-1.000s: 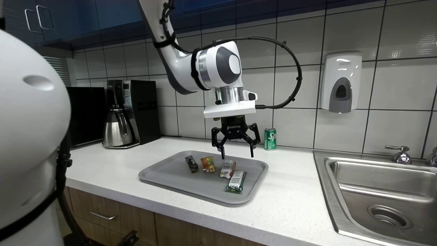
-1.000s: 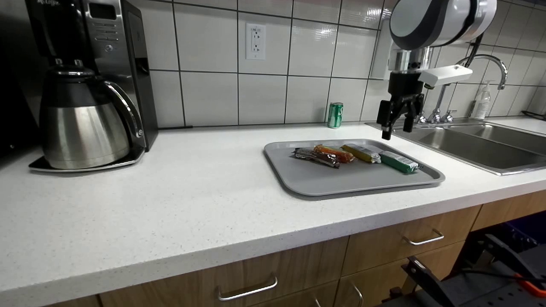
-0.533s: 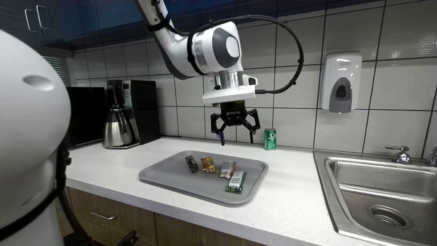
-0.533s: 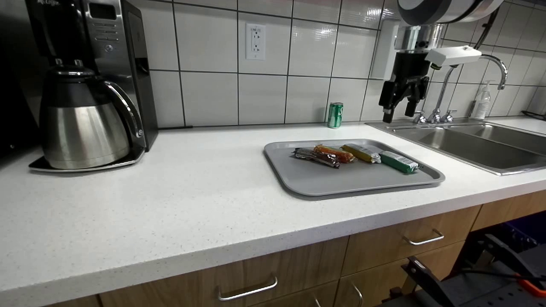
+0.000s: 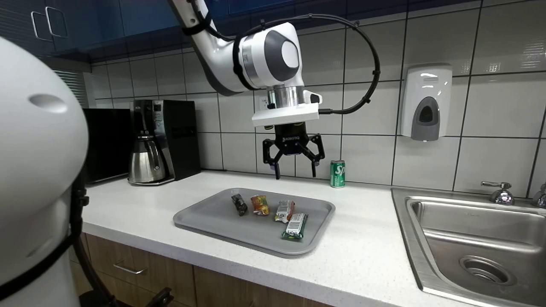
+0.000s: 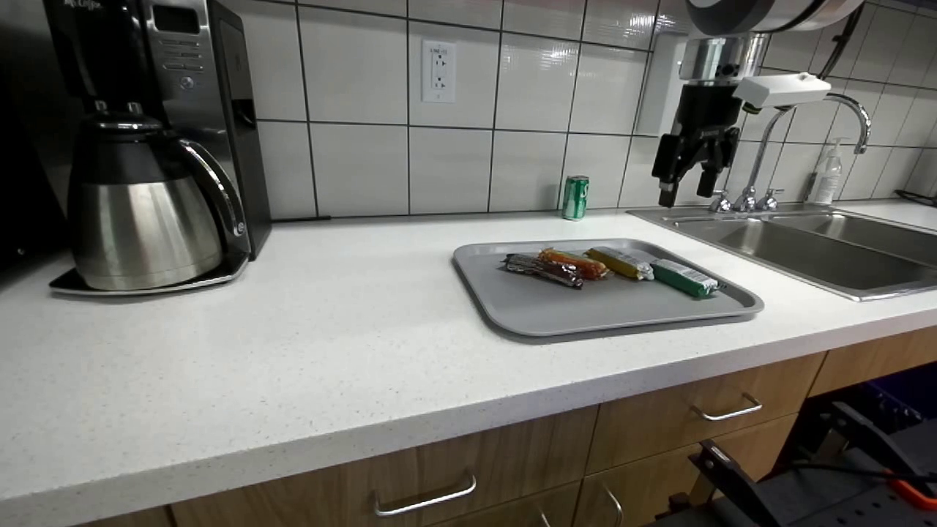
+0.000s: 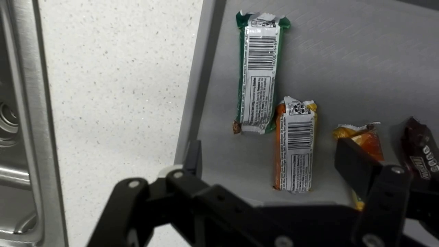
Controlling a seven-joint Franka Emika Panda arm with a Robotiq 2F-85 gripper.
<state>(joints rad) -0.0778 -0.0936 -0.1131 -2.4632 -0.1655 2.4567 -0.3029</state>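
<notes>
My gripper (image 5: 295, 175) hangs open above the far right part of a grey tray (image 5: 230, 232), with nothing between its fingers. Four packets would be several: on the tray lie a green wrapped bar (image 7: 259, 79), an orange-and-yellow bar (image 7: 297, 147), an orange-red packet (image 7: 372, 144) and a dark brown packet (image 7: 420, 147). The wrist view shows the orange-and-yellow bar below the gap between the fingertips, its barcode side up. One finger (image 7: 356, 164) partly hides the orange-red packet there. The green bar touches or nearly touches its neighbour.
A green soda can (image 5: 337, 174) stands against the tiled wall behind the tray. A steel sink (image 5: 477, 238) is set into the counter to the right. A coffee maker (image 6: 146, 197) with a steel carafe stands at the left. A soap dispenser (image 5: 428, 102) hangs on the wall.
The gripper has risen away from the tray, mostly in the first half second and slightly since. It has stayed open. The packets and the tray have not moved.
</notes>
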